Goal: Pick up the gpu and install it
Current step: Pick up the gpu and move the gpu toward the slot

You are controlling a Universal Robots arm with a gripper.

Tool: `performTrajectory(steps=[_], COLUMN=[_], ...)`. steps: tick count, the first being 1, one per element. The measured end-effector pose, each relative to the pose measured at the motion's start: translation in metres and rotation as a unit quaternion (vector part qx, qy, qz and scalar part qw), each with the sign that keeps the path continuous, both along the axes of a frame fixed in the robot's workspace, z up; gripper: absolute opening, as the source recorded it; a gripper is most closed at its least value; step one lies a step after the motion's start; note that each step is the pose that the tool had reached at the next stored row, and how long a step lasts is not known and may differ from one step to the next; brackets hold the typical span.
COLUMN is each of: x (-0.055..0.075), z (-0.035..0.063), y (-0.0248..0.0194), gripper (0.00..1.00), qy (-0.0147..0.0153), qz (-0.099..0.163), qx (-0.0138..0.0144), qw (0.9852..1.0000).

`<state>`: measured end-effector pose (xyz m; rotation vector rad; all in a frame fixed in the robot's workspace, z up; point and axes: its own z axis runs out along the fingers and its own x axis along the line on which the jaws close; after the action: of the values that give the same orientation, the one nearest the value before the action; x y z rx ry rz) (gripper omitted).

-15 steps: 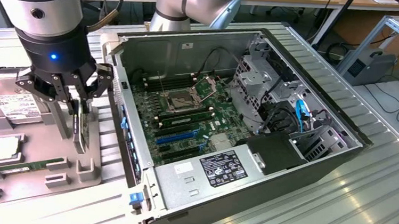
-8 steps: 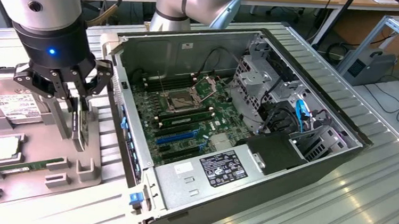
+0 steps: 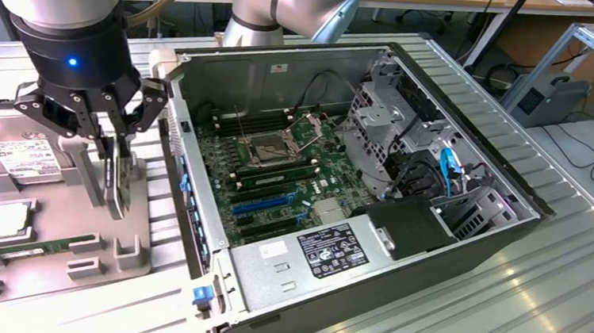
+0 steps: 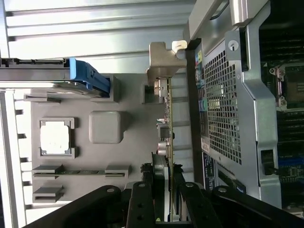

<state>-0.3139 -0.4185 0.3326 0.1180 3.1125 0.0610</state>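
Note:
The gpu (image 3: 118, 180) hangs on edge in my gripper above the edge of the grey parts tray (image 3: 143, 234), beside the open computer case. My gripper (image 3: 117, 140) holds it from above, one finger on each face of the card. In the wrist view the gpu (image 4: 167, 118) is edge-on, green, with its silver end bracket (image 4: 164, 59) at the far end and its black fan between my fingers (image 4: 142, 204). The gripper (image 4: 164, 190) is shut on the card at the fan end. The card has left its slot.
On the tray lie a hard drive (image 3: 22, 153), a CPU (image 3: 4, 221) and a RAM stick (image 3: 42, 246). The open case (image 3: 284, 58) lies at the exterior view's right, its motherboard (image 3: 308, 163) and blue slots (image 3: 262, 203) exposed. Its perforated rear panel (image 4: 223, 104) is close to the gpu.

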Motion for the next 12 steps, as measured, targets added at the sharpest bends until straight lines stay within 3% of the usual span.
performTrajectory(steps=[12], x=[0.0], z=[0.0166], y=[0.0], gripper=[0.27], qy=[0.0], qz=[0.0], qx=[-0.0002], qw=[1.0])
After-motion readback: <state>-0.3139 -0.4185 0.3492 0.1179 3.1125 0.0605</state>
